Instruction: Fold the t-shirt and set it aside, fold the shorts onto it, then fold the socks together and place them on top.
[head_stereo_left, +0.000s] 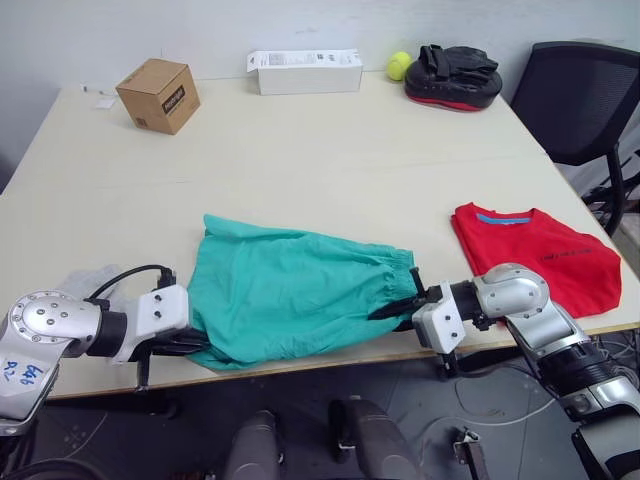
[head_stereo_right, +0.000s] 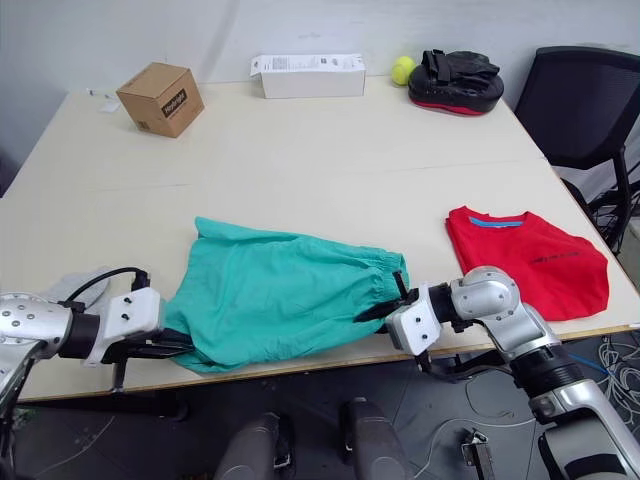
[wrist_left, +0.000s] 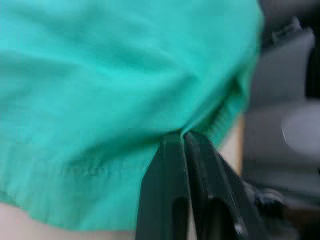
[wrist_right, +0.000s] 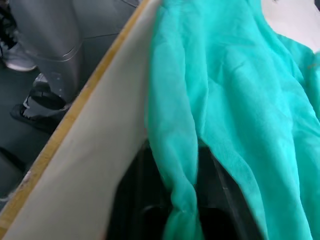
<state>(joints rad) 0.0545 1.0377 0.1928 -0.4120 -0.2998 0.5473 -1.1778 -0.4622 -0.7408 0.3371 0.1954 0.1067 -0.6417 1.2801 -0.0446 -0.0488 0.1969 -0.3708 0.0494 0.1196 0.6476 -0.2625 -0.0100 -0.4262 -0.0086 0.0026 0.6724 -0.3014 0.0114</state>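
Note:
The teal shorts (head_stereo_left: 290, 290) lie spread near the table's front edge, waistband toward the right. My left gripper (head_stereo_left: 195, 345) is shut on their left hem; in the left wrist view its fingertips (wrist_left: 181, 137) pinch the cloth. My right gripper (head_stereo_left: 402, 305) is at the waistband end, and a bunched fold of the shorts (wrist_right: 180, 170) sits between its fingers. The red t-shirt (head_stereo_left: 540, 255) lies folded at the right front of the table, apart from the shorts. A pale grey bit of the socks (head_stereo_left: 88, 280) shows behind my left arm, mostly hidden.
Along the far edge of the table (head_stereo_left: 300, 160) stand a cardboard box (head_stereo_left: 158, 95), a white carton (head_stereo_left: 305, 72), a tennis ball (head_stereo_left: 399, 65) and a black and red pad (head_stereo_left: 452, 77). A black chair (head_stereo_left: 580, 95) stands at the back right.

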